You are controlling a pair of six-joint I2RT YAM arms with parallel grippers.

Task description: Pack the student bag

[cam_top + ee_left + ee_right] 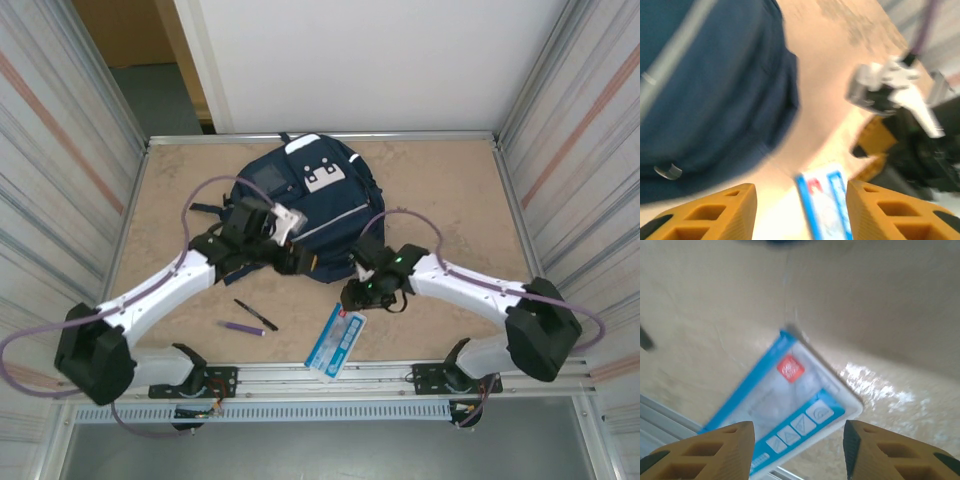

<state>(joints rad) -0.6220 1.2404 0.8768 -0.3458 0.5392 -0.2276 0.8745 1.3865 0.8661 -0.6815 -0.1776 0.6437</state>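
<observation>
**Both pincers released beside the student bag, a flat packet under the right one**

The left pincer (300, 262) is seen released, its orange fingers (715, 212) held apart with nothing between them. The student bag (300, 195) is laid flat on the desk (440, 190) just beside this pincer, with navy fabric and a grey stripe seen to one side in the left wrist view.

The right pincer (358, 293) is likewise released and empty. It is held above a flat blue-and-white packet (790, 400), which is laid tilted on the desk just beyond its fingertips. The two pincers are set near each other, and the packet is placed between them and the metal rail (330, 378) at the desk's near edge.

A black pen (256, 315) and a purple pen (243, 327) are laid side by side on the near side of the left pincer, beside its arm. Open desk is left on the right pincer's outer side, bounded by ribbed walls (570, 150).

A red badge and a row of white geometry shapes are printed on the packet, but no writing can be read. A white patch is carried on the bag's front.
</observation>
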